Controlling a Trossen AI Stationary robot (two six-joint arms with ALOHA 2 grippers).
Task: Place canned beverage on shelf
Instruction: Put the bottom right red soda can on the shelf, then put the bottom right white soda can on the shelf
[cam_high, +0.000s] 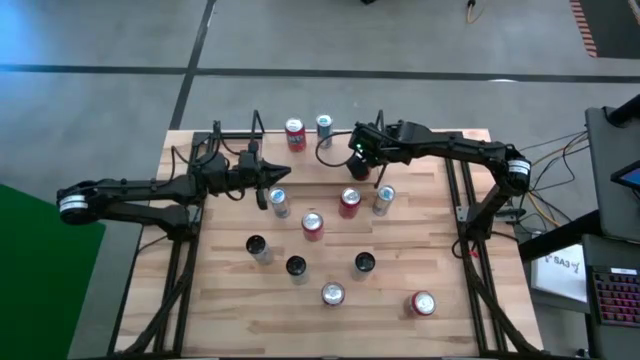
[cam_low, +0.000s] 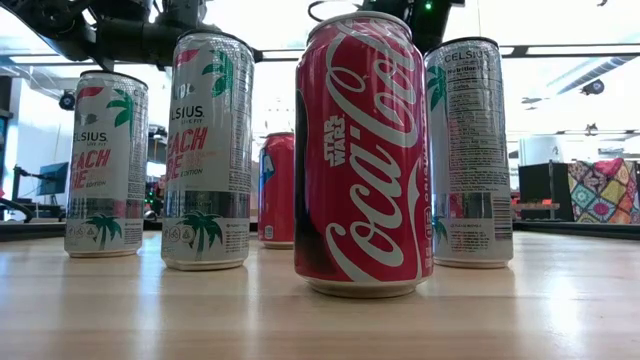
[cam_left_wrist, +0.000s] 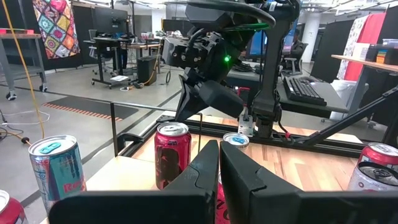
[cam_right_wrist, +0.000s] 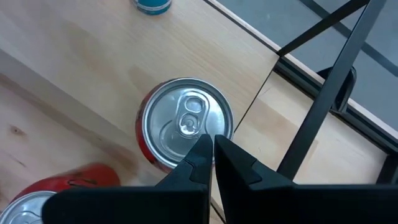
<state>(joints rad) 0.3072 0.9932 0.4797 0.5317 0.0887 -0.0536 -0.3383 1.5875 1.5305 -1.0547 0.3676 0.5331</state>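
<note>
Bench (cam_high: 400, 270): light wooden planks, black side frames along both long edges. Beyond it a grey floor with dark lines; the low view looks into a bright room with desks, monitors and a patterned quilt at the far right.

Shelf (cam_high: 240, 135): raised light wooden board, at the far edge of the bench. Two cans stand at that far edge, a red can (cam_high: 294, 134) and a blue-topped slim can (cam_high: 324, 126), side by side (both upright, both sealed as far as can be seen).

Remaining cans are loose and upright mid-bench: a red cola can (cam_high: 313, 226), a second red can (cam_high: 349, 202), two silver slim cans (cam_high: 280, 203) and (cam_high: 384, 199), three dark-topped cans nearer the front, a silver-topped can (cam_high: 332, 294) and a red can near the front right corner (cam_high: 422, 303). In the low view the cola can (cam_low: 363, 150) stands foremost, with tall palm-printed cans either side.

Left claw (cam_high: 262, 175): fingers pressed together, nothing between them, just beside the silver slim can and short of the shelf.

Right claw (cam_high: 358, 160): fingers likewise closed and empty. In the right wrist view its tips (cam_right_wrist: 208, 149) sit directly above a red can's silver lid (cam_right_wrist: 185, 124), tab unopened; contact cannot be judged.
</note>
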